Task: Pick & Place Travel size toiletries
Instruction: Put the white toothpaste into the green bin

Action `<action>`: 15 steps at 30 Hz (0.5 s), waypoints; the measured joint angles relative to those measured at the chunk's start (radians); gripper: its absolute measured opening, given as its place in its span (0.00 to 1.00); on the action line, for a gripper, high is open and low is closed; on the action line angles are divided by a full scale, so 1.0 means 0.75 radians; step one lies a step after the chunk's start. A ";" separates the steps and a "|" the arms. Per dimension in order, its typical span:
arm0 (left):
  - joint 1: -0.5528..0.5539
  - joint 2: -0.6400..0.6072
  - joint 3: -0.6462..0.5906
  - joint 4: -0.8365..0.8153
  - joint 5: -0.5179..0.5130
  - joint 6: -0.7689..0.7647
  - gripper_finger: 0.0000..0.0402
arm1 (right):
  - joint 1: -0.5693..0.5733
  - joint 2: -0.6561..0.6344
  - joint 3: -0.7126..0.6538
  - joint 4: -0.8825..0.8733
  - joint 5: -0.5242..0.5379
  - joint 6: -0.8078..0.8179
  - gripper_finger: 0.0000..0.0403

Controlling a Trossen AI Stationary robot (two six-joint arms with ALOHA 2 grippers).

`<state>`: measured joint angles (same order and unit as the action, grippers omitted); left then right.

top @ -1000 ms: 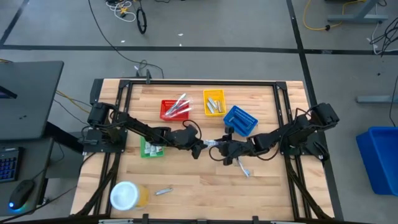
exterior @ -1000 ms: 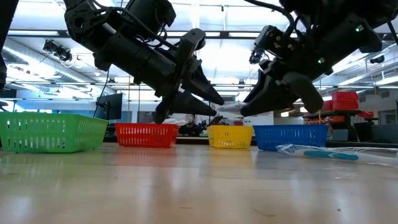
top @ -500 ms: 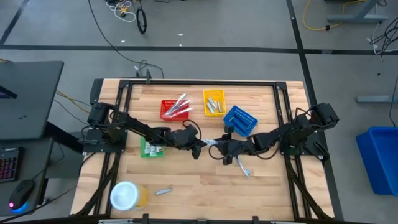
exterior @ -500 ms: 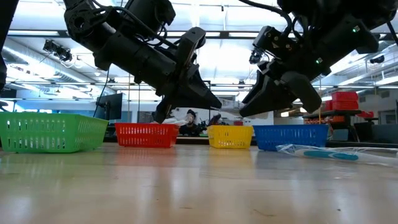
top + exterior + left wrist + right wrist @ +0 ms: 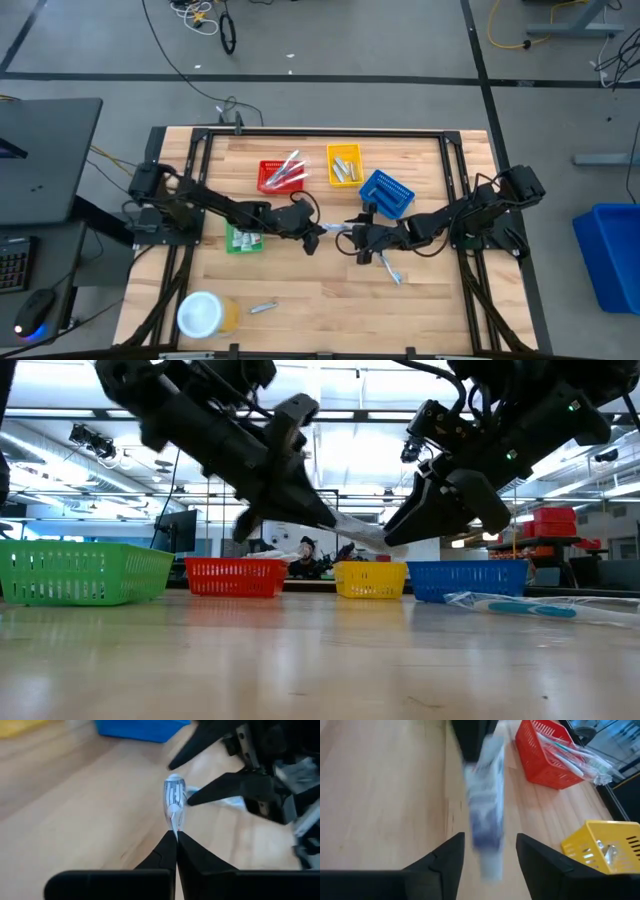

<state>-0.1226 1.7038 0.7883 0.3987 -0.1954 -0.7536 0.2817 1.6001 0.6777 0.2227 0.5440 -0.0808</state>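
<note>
1. Two arms meet over the middle of the table, with a small white-and-blue tube between their tips.
2. Left tool: its two dark fingers are pressed together on the flat crimped end of the tube, which stands out past the fingertips, clear of the wood.
3. Right tool: its fingers stand apart on either side of the tube's other end. The wrist view shows a gap between each finger and the tube, so this tool has no hold on it.
4. In the low view, the tube hangs in the air between the two tools, well above the table surface.
5. One toothbrush in clear wrapping lies on the table just below the right tool in the high view.
6. One small silver tube lies near the front edge, beside a white-lidded jar.
7. Four baskets sit on the table: green under the left arm, red holding wrapped toothbrushes, yellow holding small silver items, and blue near the right arm.
</note>
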 joint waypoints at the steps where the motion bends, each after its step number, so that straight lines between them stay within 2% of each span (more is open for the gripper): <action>1: 0.000 -0.034 0.000 -0.064 -0.023 0.000 0.01 | 0.000 0.000 0.000 -0.004 0.003 -0.008 0.48; 9: -0.036 -0.414 0.001 -0.626 -0.119 0.005 0.01 | -0.007 0.000 0.000 -0.026 0.003 0.040 0.53; 15: -0.112 -0.706 0.001 -1.062 -0.289 0.043 0.01 | -0.008 0.000 0.000 -0.001 0.004 0.034 0.53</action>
<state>-0.2066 1.1742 0.7891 -0.3977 -0.4119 -0.7211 0.2760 1.6001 0.6777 0.2221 0.5468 -0.0552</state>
